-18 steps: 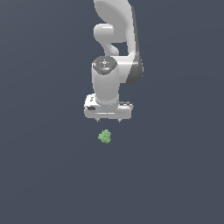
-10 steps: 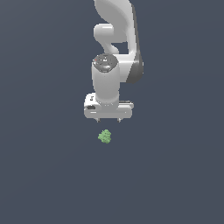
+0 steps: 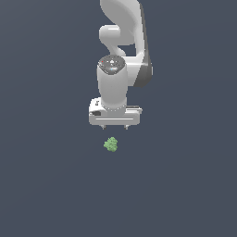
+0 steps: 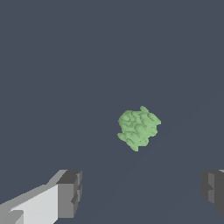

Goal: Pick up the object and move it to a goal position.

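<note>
Since the earlier frames: wrist has barely turned, and the tool's flange still sits square across the exterior view; arm has hardly shifted otherwise. Clump has not moved.

Tool (image 3: pixel 114 127): spread wide, nothing between the fingers. Wrist view shows one fingertip (image 4: pixel 70 193) and the other at the opposite edge, well apart, bare surface between them. Tool hangs above the tabletop (image 3: pixel 185 185), not touching it.

The object (image 3: pixel 110 144): small light-green knobbly clump, lying alone on the tabletop just below the tool in the exterior view, slightly toward that view's left of the tool's midline. In the wrist view, the object (image 4: pixel 138 128) sits ahead of the line between the fingertips, not yet between them.

Step in hand, as I judge it: approach and alignment before the grasp. No goal marker visible.

Next move calls for: a small shift to centre the clump between the fingers, straight descent, then closing. Clump is tiny and lumpy; an off-centre pinch could squirt it out.
</note>
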{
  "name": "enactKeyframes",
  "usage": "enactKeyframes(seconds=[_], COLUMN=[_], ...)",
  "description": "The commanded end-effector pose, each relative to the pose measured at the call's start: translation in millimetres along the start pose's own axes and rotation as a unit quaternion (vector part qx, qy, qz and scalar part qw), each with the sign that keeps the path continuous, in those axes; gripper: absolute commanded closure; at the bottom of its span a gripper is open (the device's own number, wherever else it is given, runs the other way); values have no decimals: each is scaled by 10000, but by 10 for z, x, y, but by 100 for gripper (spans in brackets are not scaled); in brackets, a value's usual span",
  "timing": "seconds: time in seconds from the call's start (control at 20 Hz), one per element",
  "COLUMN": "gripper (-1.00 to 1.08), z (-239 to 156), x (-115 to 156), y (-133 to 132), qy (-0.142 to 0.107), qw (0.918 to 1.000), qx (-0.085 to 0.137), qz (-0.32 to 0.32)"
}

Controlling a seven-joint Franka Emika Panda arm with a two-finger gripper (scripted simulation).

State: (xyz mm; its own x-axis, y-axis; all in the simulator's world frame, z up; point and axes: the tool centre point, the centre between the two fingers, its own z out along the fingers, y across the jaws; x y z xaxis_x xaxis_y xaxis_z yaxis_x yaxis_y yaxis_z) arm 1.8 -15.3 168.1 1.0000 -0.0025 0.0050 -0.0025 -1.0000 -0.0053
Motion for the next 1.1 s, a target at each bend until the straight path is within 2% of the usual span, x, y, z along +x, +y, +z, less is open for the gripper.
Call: enactKeyframes(seconds=[0.0, 0.3, 0.55, 0.75, 1.05], gripper=[-92, -92, -92, -92, -92], z=[20, 114, 239, 369, 563], x=[5, 34, 69, 102, 145], y=[6, 33, 70, 111, 176], qy=[-3, -8, -15, -21, -24], qw=[10000, 9987, 9943, 9865, 9687], qx=[2, 12, 18, 17, 2], qz=[84, 509, 1066, 1639, 2483])
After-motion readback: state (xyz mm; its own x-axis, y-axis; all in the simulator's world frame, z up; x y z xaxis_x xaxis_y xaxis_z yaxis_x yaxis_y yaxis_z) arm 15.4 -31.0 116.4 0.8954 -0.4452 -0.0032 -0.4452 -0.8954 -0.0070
